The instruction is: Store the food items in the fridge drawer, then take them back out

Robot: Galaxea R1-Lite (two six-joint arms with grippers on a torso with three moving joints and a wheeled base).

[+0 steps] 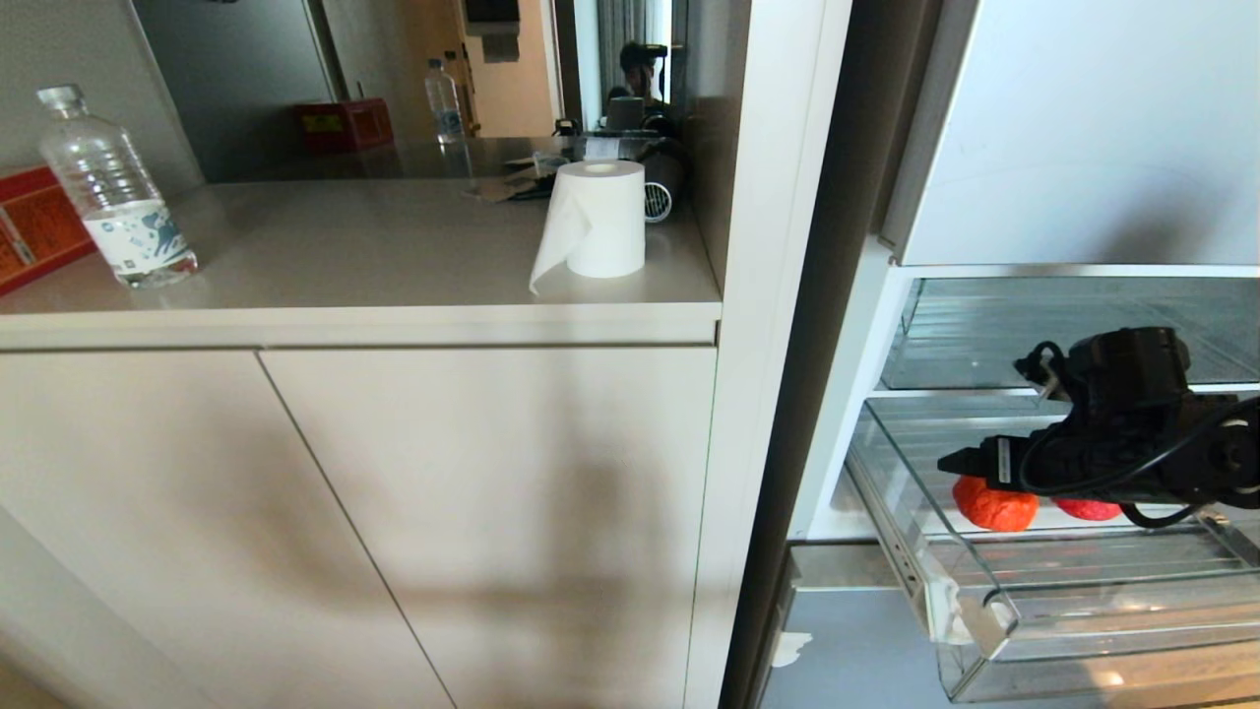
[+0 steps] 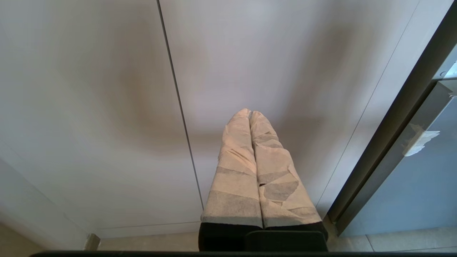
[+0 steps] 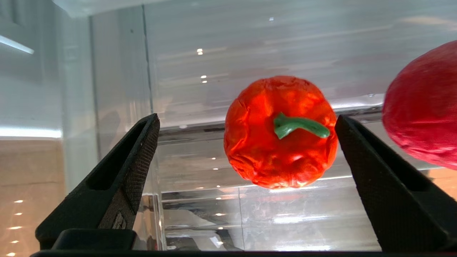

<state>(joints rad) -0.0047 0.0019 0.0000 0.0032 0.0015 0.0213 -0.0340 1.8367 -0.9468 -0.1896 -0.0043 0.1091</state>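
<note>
2 fruits, the tangerine (image 3: 280,132) and the apple (image 3: 425,107) right of it, lie in the pulled-out fridge drawer (image 1: 984,630). Above them the right gripper (image 3: 246,157) hangs spread wide, empty (left gripper (image 2: 250,116) parked, pressed together). Retrieval seems due: descend, straddle the tangerine, then close.

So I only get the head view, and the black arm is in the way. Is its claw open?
Observer: Yes, the right gripper is wide open, holding nothing.
Operator: What's between the claws?
Observer: The tangerine, green stem facing the camera, touching neither finger.
Operator: Where's the apple?
Observer: The apple sits just outside one finger.
Operator: And the other arm?
Observer: The left gripper is shut, pointing at the cabinet door.
</note>
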